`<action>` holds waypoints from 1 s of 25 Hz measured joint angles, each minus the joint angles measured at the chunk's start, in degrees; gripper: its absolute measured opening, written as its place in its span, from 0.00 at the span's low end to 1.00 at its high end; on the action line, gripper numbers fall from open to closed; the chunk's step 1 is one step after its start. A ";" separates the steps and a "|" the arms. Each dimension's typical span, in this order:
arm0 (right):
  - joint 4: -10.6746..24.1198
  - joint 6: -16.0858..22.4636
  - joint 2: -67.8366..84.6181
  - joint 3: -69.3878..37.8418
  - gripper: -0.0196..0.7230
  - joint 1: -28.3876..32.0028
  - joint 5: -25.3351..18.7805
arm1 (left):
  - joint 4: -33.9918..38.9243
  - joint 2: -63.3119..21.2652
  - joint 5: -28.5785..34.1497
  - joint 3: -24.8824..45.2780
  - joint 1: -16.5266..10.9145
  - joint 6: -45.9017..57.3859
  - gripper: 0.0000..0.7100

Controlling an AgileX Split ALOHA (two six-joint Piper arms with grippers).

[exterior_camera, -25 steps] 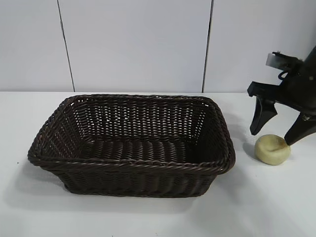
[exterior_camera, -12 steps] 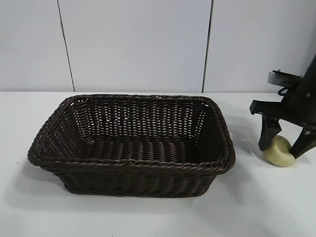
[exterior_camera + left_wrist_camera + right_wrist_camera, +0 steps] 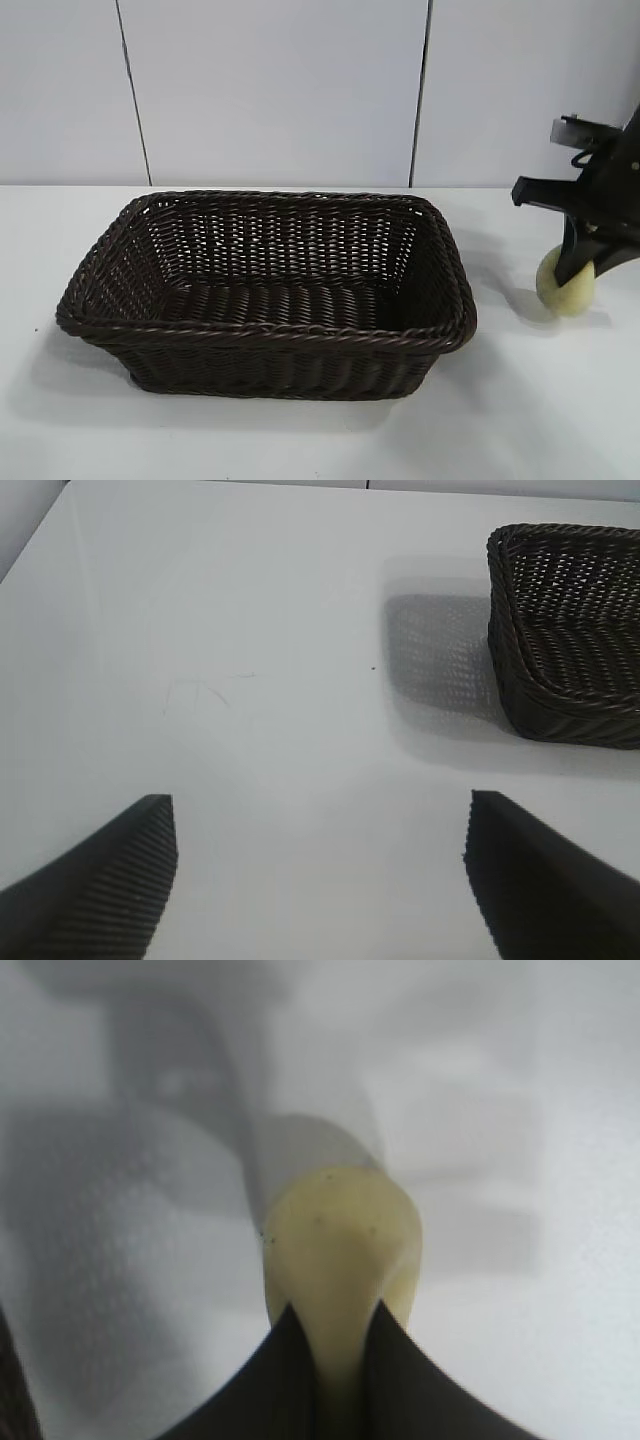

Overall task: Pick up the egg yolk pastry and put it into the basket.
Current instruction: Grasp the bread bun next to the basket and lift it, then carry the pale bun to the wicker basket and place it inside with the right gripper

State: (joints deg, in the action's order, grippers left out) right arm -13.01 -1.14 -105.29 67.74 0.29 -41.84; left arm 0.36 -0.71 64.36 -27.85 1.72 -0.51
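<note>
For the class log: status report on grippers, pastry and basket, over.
Right gripper shut on egg yolk pastry, beside basket. Left gripper open, idle over table. Nothing blocking.

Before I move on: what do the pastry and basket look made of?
Egg yolk pastry: soft, matte dough-like material; it visibly pinches between the right gripper's fingers. Basket: dark woven wicker or plastic rattan, slightly glossy strands, braided rim.
</note>
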 joint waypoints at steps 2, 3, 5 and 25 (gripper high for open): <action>-1.07 -0.15 3.85 0.00 0.09 -0.05 -1.09 | 0.00 0.00 0.00 0.00 0.00 0.00 0.81; -1.69 -0.24 5.33 0.00 0.09 -0.11 -1.57 | 0.00 0.00 0.00 0.00 0.00 0.00 0.81; -2.90 -0.91 8.58 0.00 0.09 -0.12 -2.39 | 0.00 0.00 0.00 0.00 0.00 0.00 0.81; -12.00 -4.96 12.43 -0.05 0.08 -19.99 1.45 | 0.00 0.00 0.00 0.00 0.00 0.00 0.81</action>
State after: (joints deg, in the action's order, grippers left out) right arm -25.01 -6.10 -92.86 67.68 -19.70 -40.39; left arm 0.36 -0.71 64.36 -27.85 1.72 -0.51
